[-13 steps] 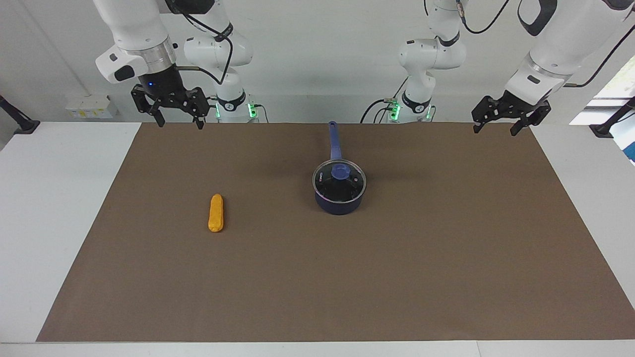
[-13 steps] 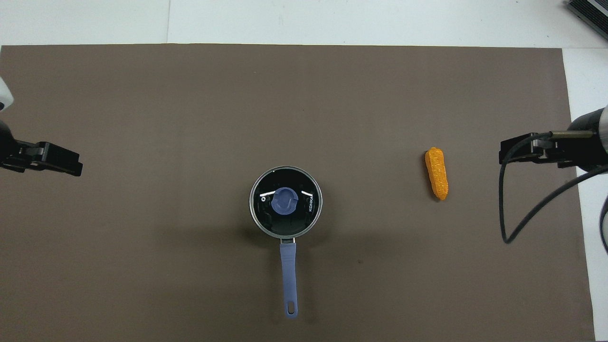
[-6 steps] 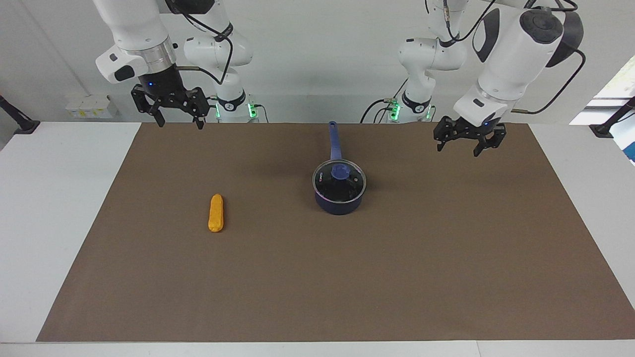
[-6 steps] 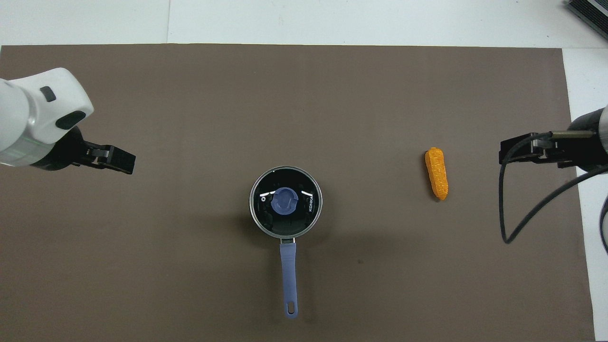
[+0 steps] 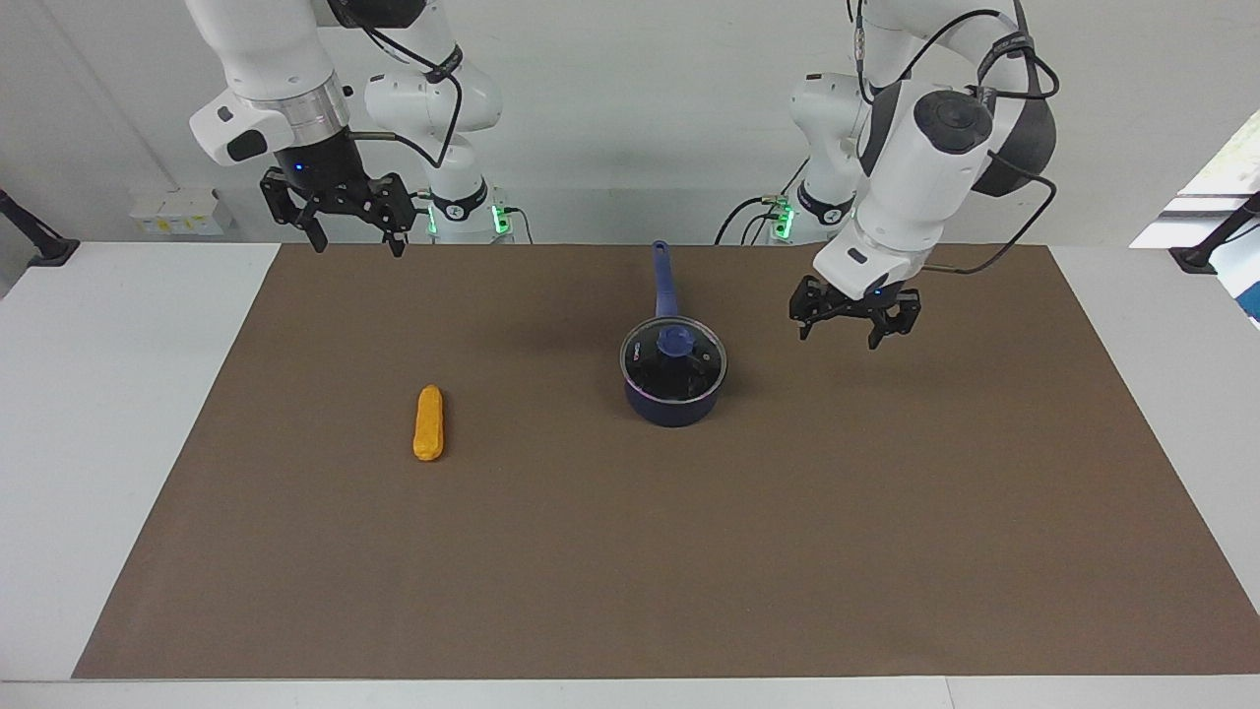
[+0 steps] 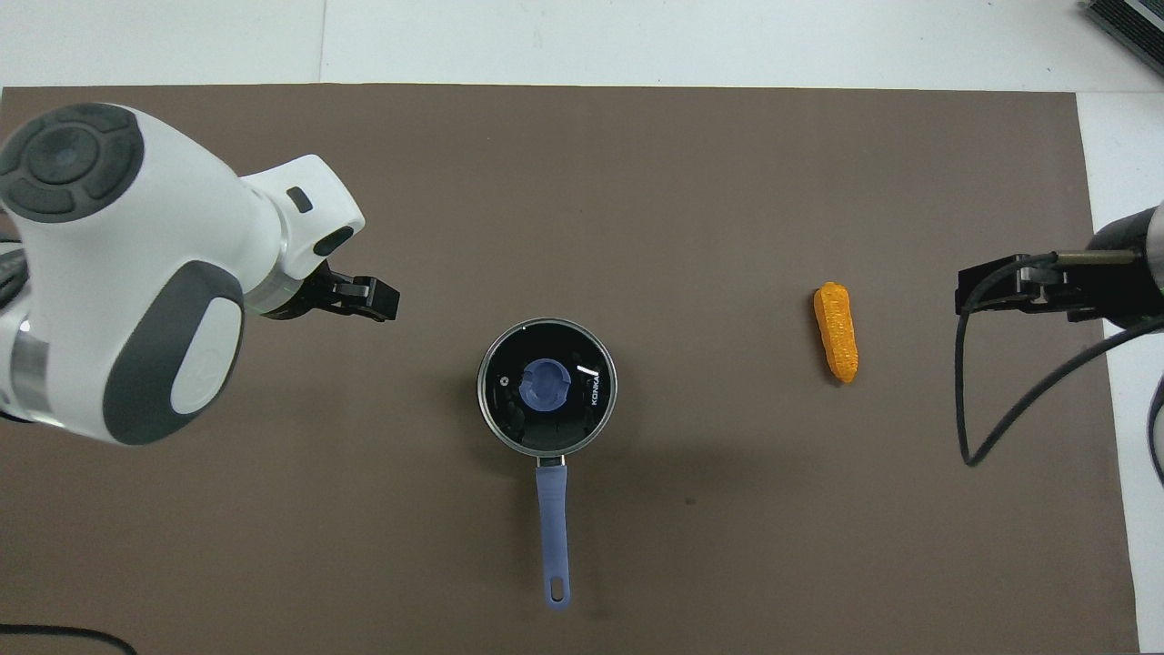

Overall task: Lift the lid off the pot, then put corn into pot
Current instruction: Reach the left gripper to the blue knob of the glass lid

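The dark blue pot (image 5: 673, 404) stands mid-table on the brown mat, its long handle (image 6: 552, 528) pointing toward the robots. The glass lid (image 5: 658, 366) with its blue knob (image 6: 546, 384) sits on the pot. The orange corn (image 5: 428, 422) lies on the mat toward the right arm's end; it also shows in the overhead view (image 6: 837, 331). My left gripper (image 5: 838, 340) is open and empty in the air over the mat, beside the pot toward the left arm's end, apart from it (image 6: 377, 300). My right gripper (image 5: 357, 248) is open and waits raised over the mat's edge near its base.
The brown mat (image 5: 689, 551) covers most of the white table (image 5: 108, 394). A black cable (image 6: 964, 391) hangs by the right gripper. Small white boxes (image 5: 182, 212) sit at the table edge by the right arm.
My left arm has swung in from its end of the table and lowered toward the pot. The right arm, pot, lid and corn have not moved.
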{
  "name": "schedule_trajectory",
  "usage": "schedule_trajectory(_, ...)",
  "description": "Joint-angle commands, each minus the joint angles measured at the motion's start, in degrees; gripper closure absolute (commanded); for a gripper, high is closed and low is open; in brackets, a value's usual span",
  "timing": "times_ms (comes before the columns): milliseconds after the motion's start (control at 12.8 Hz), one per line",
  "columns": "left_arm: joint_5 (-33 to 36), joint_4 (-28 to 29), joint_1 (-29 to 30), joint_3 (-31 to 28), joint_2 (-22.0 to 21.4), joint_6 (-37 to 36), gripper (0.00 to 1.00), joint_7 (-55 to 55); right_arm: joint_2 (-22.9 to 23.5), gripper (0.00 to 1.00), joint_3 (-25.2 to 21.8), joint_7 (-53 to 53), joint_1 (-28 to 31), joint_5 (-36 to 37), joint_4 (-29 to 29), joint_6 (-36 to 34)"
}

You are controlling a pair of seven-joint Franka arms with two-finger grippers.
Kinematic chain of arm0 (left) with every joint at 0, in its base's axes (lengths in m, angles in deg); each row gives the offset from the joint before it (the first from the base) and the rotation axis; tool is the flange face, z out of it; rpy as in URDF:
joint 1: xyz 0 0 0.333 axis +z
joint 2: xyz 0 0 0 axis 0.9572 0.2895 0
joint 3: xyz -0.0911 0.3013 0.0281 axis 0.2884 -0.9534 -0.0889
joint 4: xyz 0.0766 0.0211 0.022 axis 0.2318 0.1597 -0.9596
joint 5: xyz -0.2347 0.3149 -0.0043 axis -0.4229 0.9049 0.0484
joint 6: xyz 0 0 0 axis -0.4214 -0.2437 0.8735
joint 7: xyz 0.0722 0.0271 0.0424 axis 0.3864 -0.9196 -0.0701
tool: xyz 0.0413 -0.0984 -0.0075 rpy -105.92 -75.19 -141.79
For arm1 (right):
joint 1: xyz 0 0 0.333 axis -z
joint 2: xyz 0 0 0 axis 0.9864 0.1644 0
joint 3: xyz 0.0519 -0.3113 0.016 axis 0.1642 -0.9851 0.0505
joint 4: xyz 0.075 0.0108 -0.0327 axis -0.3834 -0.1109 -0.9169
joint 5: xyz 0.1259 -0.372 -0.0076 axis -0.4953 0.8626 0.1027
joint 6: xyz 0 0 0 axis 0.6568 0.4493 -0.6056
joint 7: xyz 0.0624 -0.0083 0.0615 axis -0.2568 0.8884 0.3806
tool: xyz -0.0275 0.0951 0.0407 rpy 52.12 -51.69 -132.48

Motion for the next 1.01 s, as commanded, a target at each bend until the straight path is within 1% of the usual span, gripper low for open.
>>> schedule_trajectory(0, -0.4, 1.4, -5.2, -1.0, 2.3, 4.7, 0.00, -6.3, 0.3, 0.00, 0.2, -0.5, 0.4, -0.9, 0.7, -0.5)
schedule_trajectory(156, -0.4, 2.0, -7.6, -1.0, 3.3, 7.9, 0.00, -10.5, 0.3, 0.00, 0.2, -0.5, 0.4, -0.9, 0.7, -0.5)
schedule_trajectory(546, 0.3, 2.0, -16.7, -1.1, 5.9, 10.9, 0.00, -23.7, 0.1, 0.00, 0.1, -0.5, 0.5, -0.9, 0.1, 0.3)
schedule_trajectory(702, 0.4, 2.5, -18.4, -1.1, 6.8, 11.5, 0.00, -25.2, -0.5, 0.00, 0.1, -0.4, 0.5, -0.9, -2.2, 4.9)
schedule_trajectory(858, 0.4, 6.0, -18.5, -1.1, 5.9, 13.8, 0.00, -25.0, -0.4, 0.00, 0.1, -0.4, 0.5, -0.9, -4.1, 7.2)
schedule_trajectory(936, 0.4, 7.5, -18.6, -1.1, 5.4, 15.2, 0.00, -25.2, -0.4, 0.00, 0.1, -0.5, 0.5, -0.9, -5.9, 9.5)
